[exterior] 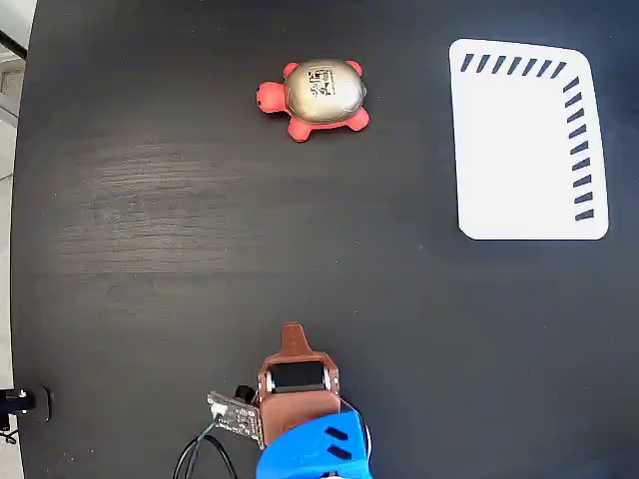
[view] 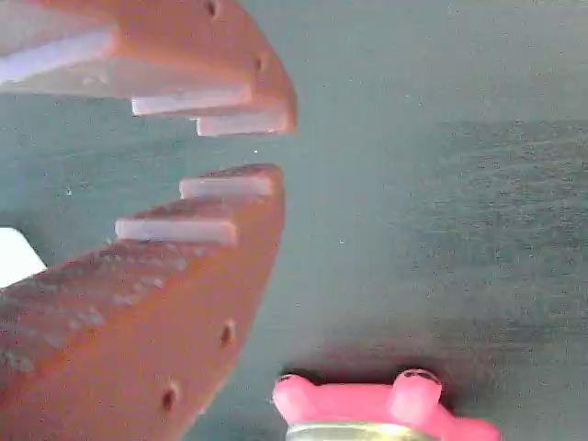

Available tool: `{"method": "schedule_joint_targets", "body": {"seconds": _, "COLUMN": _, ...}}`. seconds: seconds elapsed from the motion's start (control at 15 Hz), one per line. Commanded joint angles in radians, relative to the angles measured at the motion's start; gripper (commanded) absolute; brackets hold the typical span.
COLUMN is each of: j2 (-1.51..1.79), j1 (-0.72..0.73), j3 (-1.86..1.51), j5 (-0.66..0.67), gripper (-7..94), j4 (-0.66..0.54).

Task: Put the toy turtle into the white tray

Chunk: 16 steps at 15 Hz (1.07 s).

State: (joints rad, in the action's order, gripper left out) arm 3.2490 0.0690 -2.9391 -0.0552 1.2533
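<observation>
The toy turtle (exterior: 318, 97) rests on the black table at the upper middle of the fixed view, its coral-red head pointing left and its shiny beige shell up. The white tray (exterior: 519, 150) lies flat at the upper right, with dark slanted stripes along its top and right edges and nothing in it. My gripper (exterior: 293, 331) sits at the bottom middle, far below the turtle, fingers together and holding nothing. In the wrist view the brown jaws of the gripper (view: 280, 147) are nearly touching at the tips. The turtle (view: 367, 413) peeks in at the bottom edge, and a tray corner (view: 14, 257) shows at the left.
The black table (exterior: 200, 249) spans nearly the whole fixed view. Cables and a small circuit board (exterior: 232, 414) hang beside the arm's blue body (exterior: 315, 449) at the bottom. The table's left edge (exterior: 22, 200) borders a pale floor.
</observation>
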Motion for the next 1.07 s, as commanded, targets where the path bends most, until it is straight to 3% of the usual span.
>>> {"method": "schedule_joint_targets", "body": {"seconds": 0.0, "j2": 0.0, "j1": 0.014, "j3": 0.012, "j5": 0.0, "gripper": 0, "j4": 0.011}}
{"method": "schedule_joint_targets", "body": {"seconds": 1.0, "j2": -0.002, "j1": 0.043, "j3": 0.012, "j5": 0.025, "gripper": 0, "j4": 0.009}}
